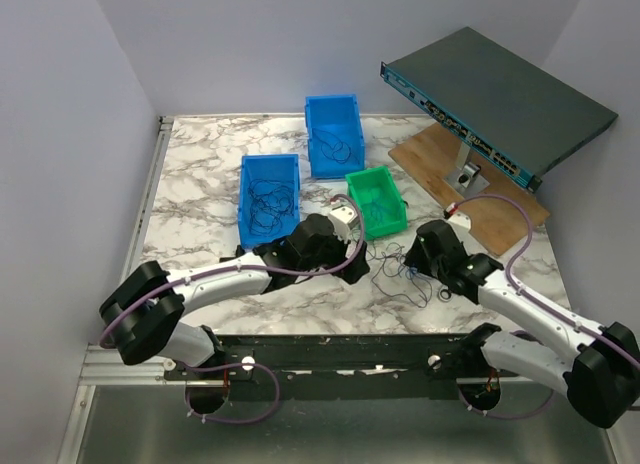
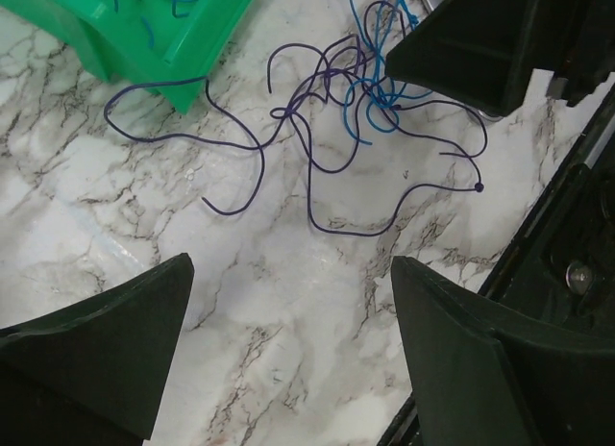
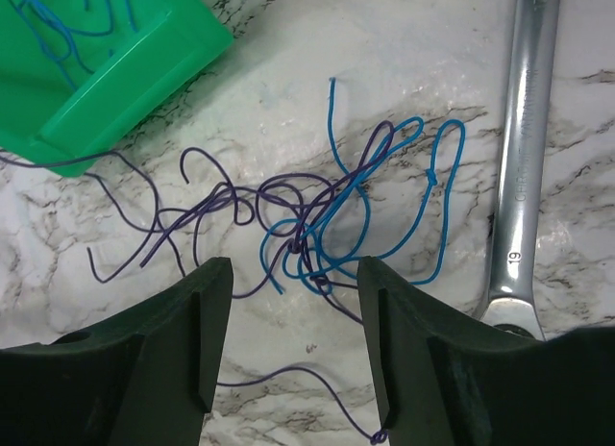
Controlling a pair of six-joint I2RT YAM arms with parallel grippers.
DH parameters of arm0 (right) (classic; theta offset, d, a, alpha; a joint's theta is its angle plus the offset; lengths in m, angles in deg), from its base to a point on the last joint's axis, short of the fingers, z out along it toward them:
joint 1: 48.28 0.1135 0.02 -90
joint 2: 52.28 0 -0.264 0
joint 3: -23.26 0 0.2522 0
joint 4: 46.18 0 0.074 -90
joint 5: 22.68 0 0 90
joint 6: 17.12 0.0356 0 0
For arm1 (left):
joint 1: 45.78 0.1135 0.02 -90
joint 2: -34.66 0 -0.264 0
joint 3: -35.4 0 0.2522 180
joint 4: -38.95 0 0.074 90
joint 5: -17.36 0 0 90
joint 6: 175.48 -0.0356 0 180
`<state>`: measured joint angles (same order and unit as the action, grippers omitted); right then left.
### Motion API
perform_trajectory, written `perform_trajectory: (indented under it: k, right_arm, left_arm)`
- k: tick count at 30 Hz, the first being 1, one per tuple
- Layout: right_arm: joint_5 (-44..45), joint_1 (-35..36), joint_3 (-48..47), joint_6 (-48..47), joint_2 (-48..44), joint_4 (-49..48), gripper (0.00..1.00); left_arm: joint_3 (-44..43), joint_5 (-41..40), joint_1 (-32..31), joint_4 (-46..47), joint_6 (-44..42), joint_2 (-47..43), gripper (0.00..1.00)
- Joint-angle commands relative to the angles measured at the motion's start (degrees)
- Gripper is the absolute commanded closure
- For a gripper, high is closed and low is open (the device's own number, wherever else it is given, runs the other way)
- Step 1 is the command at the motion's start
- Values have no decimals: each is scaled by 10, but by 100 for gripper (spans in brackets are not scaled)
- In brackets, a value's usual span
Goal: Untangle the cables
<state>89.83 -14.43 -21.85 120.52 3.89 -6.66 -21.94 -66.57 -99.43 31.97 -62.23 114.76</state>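
**A:** Start with the right hand. What has it got?

**B:** Nothing that I can see. Its two black fingers stand partly apart, low over the white marbled counter. The knot sits just ahead of the gap between the tips. I'd judge it is lined up there to pinch the spot where the strands cross.

**A:** And the left hand?

**B:** Spread wide and empty, with bare marble between its fingers. It hangs near the loose ends, probably so it can take a free strand and pull against the other hand.

**A:** Describe the thin, thread-like blue and dark purple cables.

**B:** They make one small tangle lying flat on the counter between the two hands. The blue ones bunch in narrow loops at the centre. The purple ones sprawl outward in long curls, and one ends in a small bead-like tip. They look limp and too fine to push, so I expect only pulling will separate them.

**A:** What's around them?

**B:** A green plastic bin sits just beside the tangle, with blue bits inside and one purple strand reaching its edge. A silver metal wrench lies on the other side, near the blue loops but not touching them. Farther back are two blue plastic bins, each holding more wire.
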Motion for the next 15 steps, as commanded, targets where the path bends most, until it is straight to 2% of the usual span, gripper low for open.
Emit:
perform_trajectory:
  k: [1, 5, 7, 8, 9, 10, 15]
  right_arm:
    - [54, 1, -3, -3, 40, -46, 39]
    - [84, 1, -16, -3, 97, -71, 44]
    - [79, 1, -20, -17, 114, -97, 54]
    - [71, 1, -21, -27, 120, -110, 68]
    - [54, 1, -23, -41, 125, -122, 90]
    - [33, 0, -26, -54, 126, -129, 99]
    - [-157, 2, -10, -101, 81, -174, 99]
  left_arm:
    - [11, -7, -2, 25, -79, -27, 14]
    - [26, -56, -2, 22, -93, -55, 13]
    - [37, -72, -2, 36, -90, -65, 13]
    - [43, -76, -2, 48, -86, -70, 13]
    - [50, -76, -2, 60, -83, -72, 13]
    - [57, -73, -2, 69, -80, -74, 13]
    - [62, -48, -3, 89, -80, -73, 13]
